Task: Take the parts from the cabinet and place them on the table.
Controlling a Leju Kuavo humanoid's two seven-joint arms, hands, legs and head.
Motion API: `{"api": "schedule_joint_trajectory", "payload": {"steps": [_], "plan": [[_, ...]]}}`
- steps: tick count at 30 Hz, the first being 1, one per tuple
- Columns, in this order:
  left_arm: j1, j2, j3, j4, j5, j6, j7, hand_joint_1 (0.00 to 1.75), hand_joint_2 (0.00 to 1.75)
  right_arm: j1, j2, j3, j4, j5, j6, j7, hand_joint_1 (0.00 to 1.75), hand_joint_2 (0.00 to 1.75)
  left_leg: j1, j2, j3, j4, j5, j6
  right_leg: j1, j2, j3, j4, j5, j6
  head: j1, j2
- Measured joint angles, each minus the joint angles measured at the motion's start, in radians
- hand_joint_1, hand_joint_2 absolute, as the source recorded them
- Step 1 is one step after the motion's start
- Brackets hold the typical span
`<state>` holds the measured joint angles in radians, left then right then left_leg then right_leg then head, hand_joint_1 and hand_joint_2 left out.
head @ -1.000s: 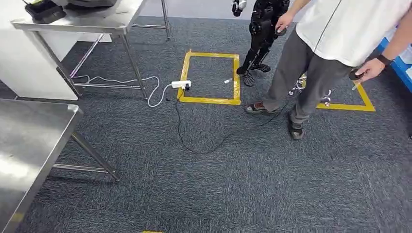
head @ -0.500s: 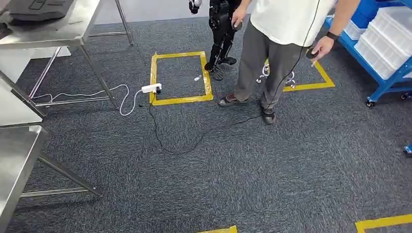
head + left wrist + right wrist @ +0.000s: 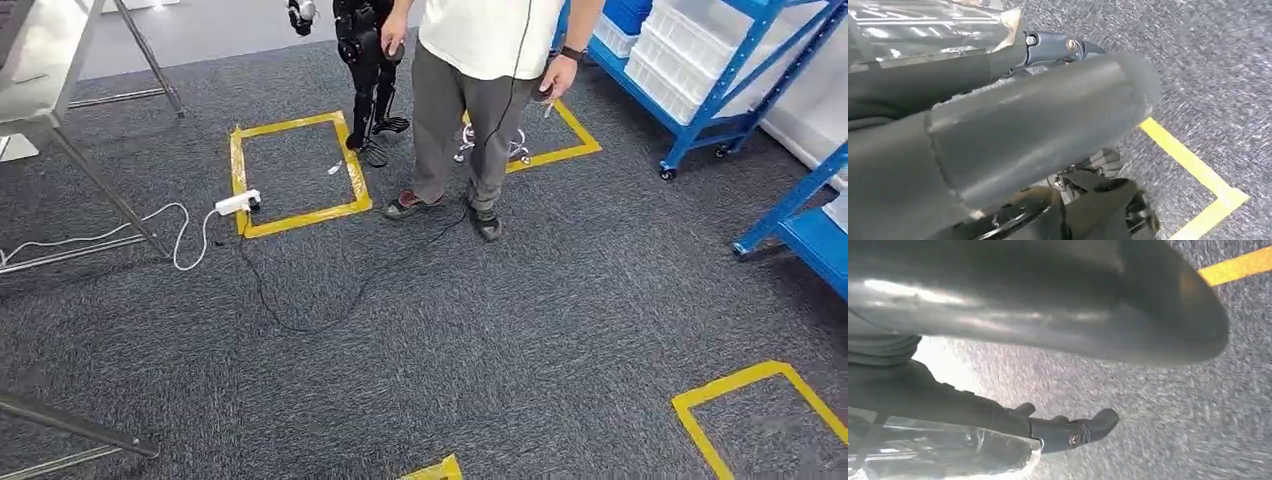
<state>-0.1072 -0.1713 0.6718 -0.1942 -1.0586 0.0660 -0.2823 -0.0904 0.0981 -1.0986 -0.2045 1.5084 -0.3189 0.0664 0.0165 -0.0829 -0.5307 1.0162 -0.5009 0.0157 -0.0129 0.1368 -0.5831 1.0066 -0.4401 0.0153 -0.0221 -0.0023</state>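
The blue shelving rack [image 3: 722,92] at the far right holds white bins [image 3: 700,50] and blue bins; the parts themselves cannot be made out. Part of a steel table [image 3: 35,60] stands at the far left. My left hand [image 3: 1038,115] hangs over the carpet, its thick grey thumb and dark fingers [image 3: 1058,47] stretched out, with clear film lying along the fingers. My right hand [image 3: 1048,305] hangs the same way, its fingers [image 3: 1068,432] straight with clear film beside them. Neither hand grips a part.
A person [image 3: 480,100] stands ahead beside a small black robot [image 3: 365,60]. A white power strip [image 3: 238,203] and black cable lie on the grey carpet by a yellow tape square [image 3: 295,215]. Another tape square [image 3: 760,400] is near right. A second blue frame [image 3: 800,215] juts in at right.
The camera has swung to the right: the steel tables slid out to the left and the blue racks came into view. The person shifted slightly beside the small robot.
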Motion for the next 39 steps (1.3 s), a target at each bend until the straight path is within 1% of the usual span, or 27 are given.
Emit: {"api": "schedule_joint_trajectory", "payload": {"steps": [2,3,4,5,7,8,9,11,12,13,15,17,18,20,22,23,24,26,27,28,29,32,33,34,35,37,39], "plan": [[-0.001,-0.001,-0.001,0.000,0.000,-0.001,0.000,0.00,0.00,0.006,0.000,-0.001,0.000,0.000,0.001,0.000,0.00,0.00,-0.007,0.027,0.004,-0.011,0.009,0.015,-0.003,0.025,-0.016,-0.006,0.008,0.017,-0.001,0.000],[-0.004,-0.004,-0.001,0.000,0.000,-0.001,0.000,0.00,0.00,0.006,-0.003,-0.001,0.000,0.002,0.003,0.002,0.00,0.00,0.000,0.047,0.007,-0.024,0.021,0.025,-0.003,0.000,-0.016,0.010,0.004,0.018,0.002,0.000],[-0.005,-0.003,-0.002,0.000,0.000,-0.002,-0.002,0.00,0.00,0.006,-0.002,-0.001,0.000,0.003,0.007,0.002,0.00,0.00,-0.003,0.055,0.009,-0.033,0.023,0.030,0.003,-0.070,-0.036,0.042,-0.020,0.015,0.003,0.000],[-0.005,-0.004,-0.003,0.000,0.000,-0.002,-0.005,0.00,0.00,0.003,-0.001,-0.001,0.000,0.005,0.010,0.005,0.00,0.00,-0.005,0.075,0.009,-0.033,0.025,0.037,0.003,-0.102,-0.072,0.112,-0.061,0.009,0.010,0.000],[-0.002,-0.004,-0.003,0.000,0.000,-0.005,-0.006,0.00,0.00,0.000,0.000,-0.001,0.001,0.011,0.011,0.005,0.00,0.00,-0.010,0.112,0.006,-0.033,0.024,0.037,0.000,-0.118,-0.144,0.268,-0.125,0.008,0.009,0.000],[-0.001,-0.003,-0.003,0.000,0.000,-0.005,-0.006,0.00,0.00,0.002,0.001,-0.001,0.001,0.012,0.011,0.005,0.00,0.00,-0.011,0.127,0.004,-0.032,0.024,0.037,-0.002,-0.122,-0.158,0.302,-0.130,0.013,0.010,0.000],[-0.001,-0.003,-0.003,0.000,0.000,-0.006,-0.006,0.00,0.00,0.005,0.001,-0.001,0.001,0.013,0.010,0.005,0.00,0.00,-0.011,0.140,0.004,-0.032,0.023,0.036,-0.004,-0.126,-0.147,0.290,-0.122,0.021,0.010,0.000],[-0.001,-0.005,-0.003,0.000,0.000,-0.007,-0.007,0.00,0.00,0.006,0.000,-0.001,0.001,0.014,0.010,0.005,0.00,0.00,-0.009,0.165,0.006,-0.032,0.020,0.032,-0.011,-0.146,-0.066,0.150,-0.073,0.041,0.011,0.000],[0.000,-0.005,-0.003,0.000,0.000,-0.008,-0.007,0.00,0.00,0.005,0.000,-0.001,0.001,0.014,0.010,0.005,0.00,0.00,-0.008,0.177,0.009,-0.031,0.018,0.027,-0.013,-0.176,-0.011,0.057,-0.048,0.048,0.010,0.000],[0.001,-0.004,-0.002,0.000,0.000,-0.008,-0.008,0.00,0.00,0.001,0.002,-0.001,0.001,0.014,0.010,0.005,0.00,0.00,-0.015,0.188,0.011,-0.029,0.013,0.019,-0.010,-0.231,0.025,-0.006,-0.037,0.041,0.013,0.000],[0.001,-0.003,-0.003,0.000,0.000,-0.008,-0.009,0.00,0.00,-0.001,0.004,-0.001,0.001,0.012,0.010,0.008,0.00,0.00,-0.019,0.208,0.020,-0.025,0.004,0.004,-0.002,-0.209,0.023,-0.003,-0.024,0.022,0.004,0.000],[-0.004,-0.004,-0.003,0.000,-0.001,-0.011,-0.009,0.00,0.00,0.005,0.003,-0.001,0.001,0.011,0.010,0.011,0.00,0.00,-0.014,0.233,0.030,-0.027,0.001,-0.004,0.002,-0.185,0.013,-0.004,-0.025,0.011,0.005,0.000],[-0.006,-0.005,-0.004,0.000,-0.001,-0.011,-0.010,0.00,0.00,0.005,0.002,-0.001,0.001,0.010,0.010,0.012,0.00,0.00,-0.005,0.225,0.030,-0.019,-0.009,-0.014,-0.020,-0.169,0.029,-0.009,-0.019,-0.001,0.006,0.000],[-0.005,-0.005,-0.005,0.000,-0.002,-0.013,-0.010,0.00,0.00,0.003,0.003,-0.001,0.001,0.009,0.010,0.015,0.00,0.00,0.000,0.122,-0.009,0.078,-0.076,-0.018,-0.013,-0.148,0.025,-0.009,-0.016,-0.014,-0.003,0.000],[0.001,-0.004,-0.004,0.000,-0.002,-0.014,-0.009,0.00,0.00,0.000,0.004,-0.001,0.001,0.011,0.010,0.014,0.00,0.00,0.001,0.088,-0.090,0.247,-0.156,-0.021,-0.008,-0.117,0.022,-0.008,-0.015,-0.022,-0.005,0.000],[0.003,-0.004,-0.004,0.000,-0.002,-0.015,-0.009,0.00,0.00,0.001,0.005,-0.001,0.001,0.011,0.011,0.014,0.00,0.00,0.001,0.084,-0.113,0.288,-0.162,-0.020,-0.006,-0.102,0.022,-0.008,-0.014,-0.023,-0.005,0.000],[0.005,-0.004,-0.004,0.000,-0.002,-0.015,-0.009,0.00,0.00,0.003,0.005,-0.001,0.001,0.011,0.011,0.014,0.00,0.00,0.001,0.083,-0.117,0.284,-0.142,-0.018,-0.004,-0.086,0.023,-0.007,-0.014,-0.023,-0.004,0.000],[0.004,-0.004,-0.005,0.000,-0.002,-0.015,-0.009,0.00,0.00,0.005,0.005,-0.001,0.001,0.011,0.011,0.015,0.00,0.00,0.002,0.075,-0.068,0.164,-0.056,-0.013,-0.004,-0.057,0.026,-0.004,-0.014,-0.023,-0.004,0.000],[0.004,-0.004,-0.004,0.000,-0.002,-0.015,-0.009,0.00,0.00,0.005,0.005,-0.001,0.001,0.012,0.011,0.015,0.00,0.00,0.004,0.057,-0.025,0.070,-0.007,-0.010,-0.004,-0.041,0.027,-0.003,-0.014,-0.022,-0.006,0.000],[0.004,-0.002,-0.004,0.000,-0.002,-0.014,-0.009,0.00,0.00,0.004,0.006,-0.001,0.001,0.012,0.011,0.015,0.00,0.00,0.009,0.001,0.003,0.011,0.001,-0.006,-0.005,-0.030,0.025,-0.002,-0.013,-0.021,-0.004,0.000],[0.004,-0.002,-0.004,0.000,-0.002,-0.015,-0.009,0.00,0.00,0.000,0.006,-0.001,0.001,0.012,0.011,0.015,0.00,0.00,0.008,-0.007,0.004,-0.007,-0.003,-0.008,0.005,-0.020,0.018,0.005,-0.013,-0.015,-0.003,0.000],[0.001,-0.002,-0.005,0.000,-0.002,-0.015,-0.009,0.00,0.00,0.007,0.005,-0.001,0.001,0.012,0.011,0.015,0.00,0.00,-0.007,0.025,0.003,-0.005,0.004,0.007,-0.005,0.010,0.001,-0.009,0.000,0.008,-0.006,0.000],[0.001,-0.004,-0.005,0.000,-0.002,-0.015,-0.010,0.00,0.00,0.009,0.005,-0.001,0.001,0.012,0.011,0.015,0.00,0.00,0.003,0.043,0.006,-0.024,0.015,0.021,0.005,0.018,-0.005,-0.005,-0.001,0.017,-0.003,0.000],[-0.001,-0.004,-0.006,0.000,-0.003,-0.015,-0.010,0.00,0.00,0.009,0.003,-0.001,0.001,0.013,0.011,0.015,0.00,0.00,-0.002,0.054,0.010,-0.031,0.021,0.027,0.000,-0.044,-0.015,0.020,-0.015,0.015,-0.003,0.000],[0.000,-0.004,-0.006,0.000,-0.004,-0.015,-0.009,0.00,0.00,0.007,0.005,-0.001,0.001,0.014,0.011,0.015,0.00,0.00,-0.001,0.070,0.009,-0.033,0.023,0.037,0.003,-0.093,-0.044,0.075,-0.051,0.010,0.006,0.000],[0.003,-0.003,-0.007,0.000,-0.008,-0.016,-0.009,0.00,0.00,0.003,0.005,0.000,0.001,0.018,0.011,0.015,0.00,0.00,-0.007,0.105,0.007,-0.033,0.022,0.037,0.002,-0.118,-0.121,0.236,-0.124,0.005,0.006,0.000],[0.003,-0.001,-0.006,0.000,-0.009,-0.016,-0.009,0.00,0.00,0.005,0.005,0.000,0.001,0.019,0.012,0.015,0.00,0.00,-0.009,0.135,0.004,-0.032,0.022,0.036,0.000,-0.125,-0.152,0.313,-0.143,0.016,0.007,0.000]]}}
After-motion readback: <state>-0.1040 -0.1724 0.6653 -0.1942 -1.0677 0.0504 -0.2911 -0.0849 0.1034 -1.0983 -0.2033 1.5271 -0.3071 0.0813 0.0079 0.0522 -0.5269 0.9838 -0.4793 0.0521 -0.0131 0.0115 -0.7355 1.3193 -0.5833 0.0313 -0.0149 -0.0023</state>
